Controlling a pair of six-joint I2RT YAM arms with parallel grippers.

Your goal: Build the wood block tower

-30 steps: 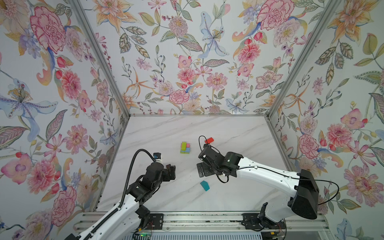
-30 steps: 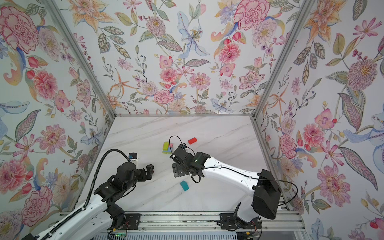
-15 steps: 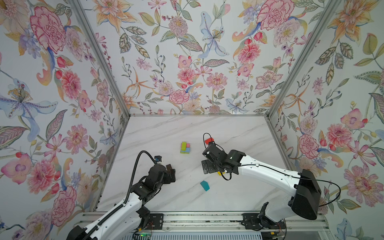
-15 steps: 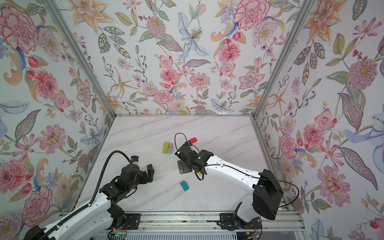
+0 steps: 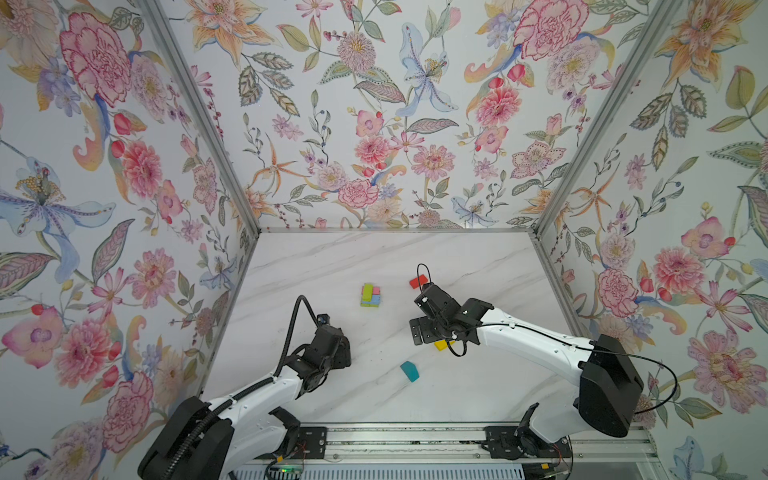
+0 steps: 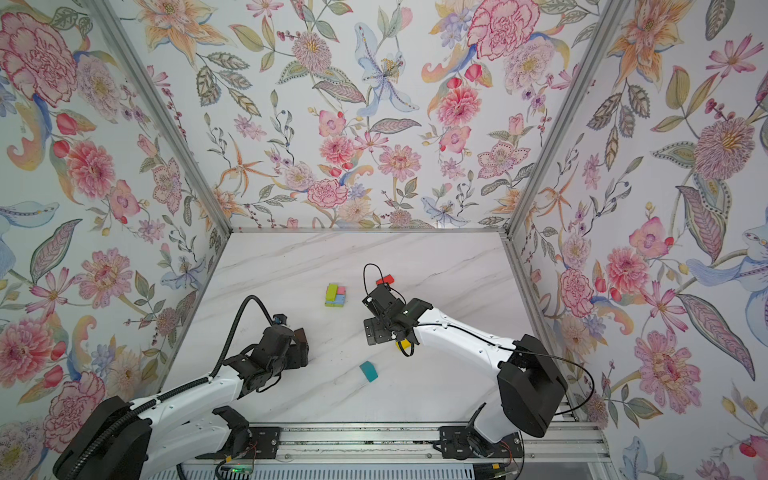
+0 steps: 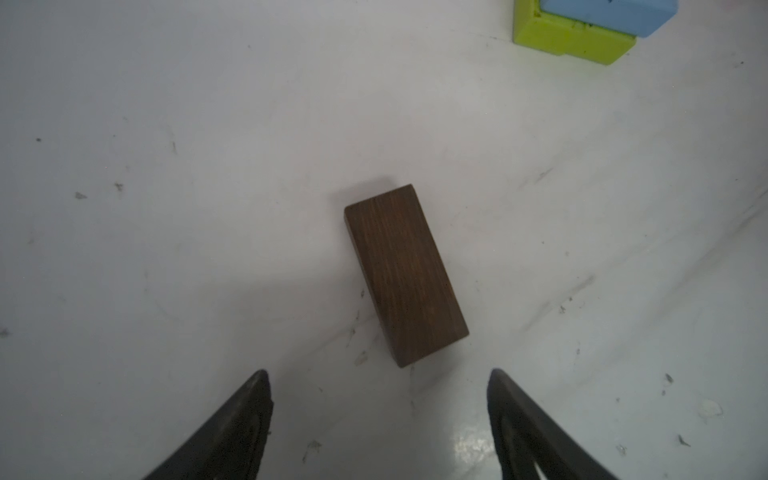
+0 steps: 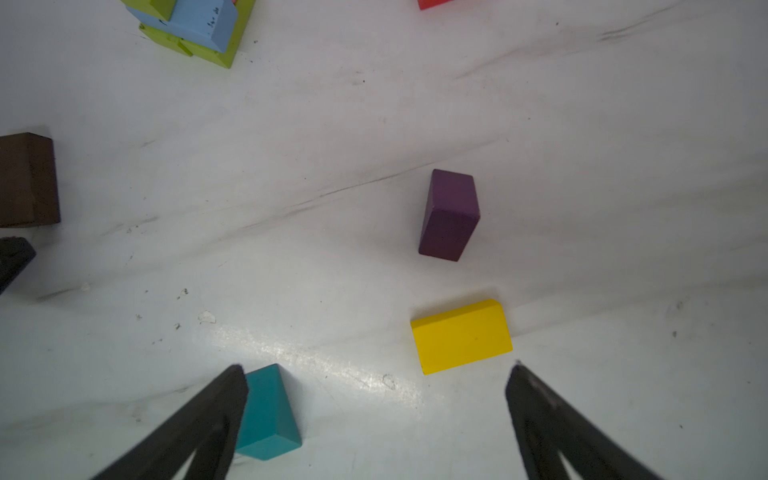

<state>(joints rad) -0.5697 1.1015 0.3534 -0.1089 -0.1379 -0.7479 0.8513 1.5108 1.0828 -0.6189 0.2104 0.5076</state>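
1. The left pincer [image 7: 378, 374] is released, its two dark fingers spread with nothing between them. It hangs low over the white marble-look table [image 5: 374, 257] at the lower left of both top views.
2. A flat rectangular brown wooden block [image 7: 405, 274] lies on the table just ahead of that pincer's fingertips, apart from them and slightly askew.
3. The right pincer [image 8: 376, 367] is also released and empty, and it hovers right of centre in both top views.
4. Beneath it lie a flat yellow wooden block [image 8: 461, 336] and a purple wooden block [image 8: 449, 215], near each other but not touching.
5. A small teal wooden block [image 5: 409, 371] lies alone at the lower centre of both top views, between the two arms.
6. The tower [image 5: 370, 296], a low square stack of painted wood blocks, stands mid-table, left of the right pincer. Lime green blocks form its base, with light blue, pink and lime green faces above.
7. A small red wooden block [image 5: 417, 281] lies to the right of the tower, apart from it.
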